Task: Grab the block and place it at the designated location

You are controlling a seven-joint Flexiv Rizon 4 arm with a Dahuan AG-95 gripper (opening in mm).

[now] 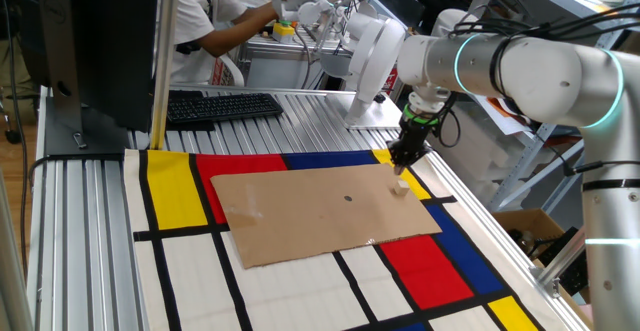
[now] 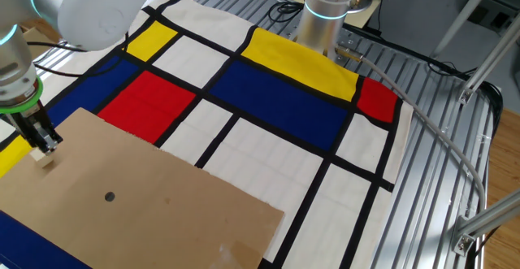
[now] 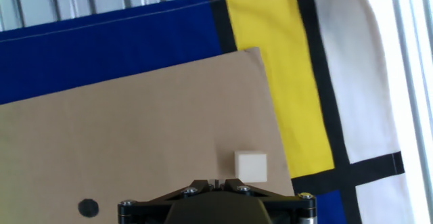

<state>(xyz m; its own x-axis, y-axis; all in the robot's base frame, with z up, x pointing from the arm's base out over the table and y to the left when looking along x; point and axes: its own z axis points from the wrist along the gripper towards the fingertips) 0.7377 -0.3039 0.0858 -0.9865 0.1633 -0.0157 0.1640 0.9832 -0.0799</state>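
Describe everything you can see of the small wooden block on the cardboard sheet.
The block is a tiny pale tan cube that looks like plain, unpainted wood with sharp edges. It lies flat on the brown cardboard sheet, close to the sheet's corner by the yellow patch of the cloth. The shut claw hangs just above it; nothing grips it, and only the cardboard touches it.

Colour-block cloth [image 2: 276, 98] under a cardboard sheet [image 1: 310, 211] — keyboard [image 1: 222, 106] behind.

- A ribbed aluminium table [image 1: 80, 231] carried a colour-block cloth [image 2: 276, 98].
- A black keyboard [image 1: 222, 106] and dark monitor [image 1: 95, 41] stood behind.
- A person [image 1: 215, 16] worked beyond.
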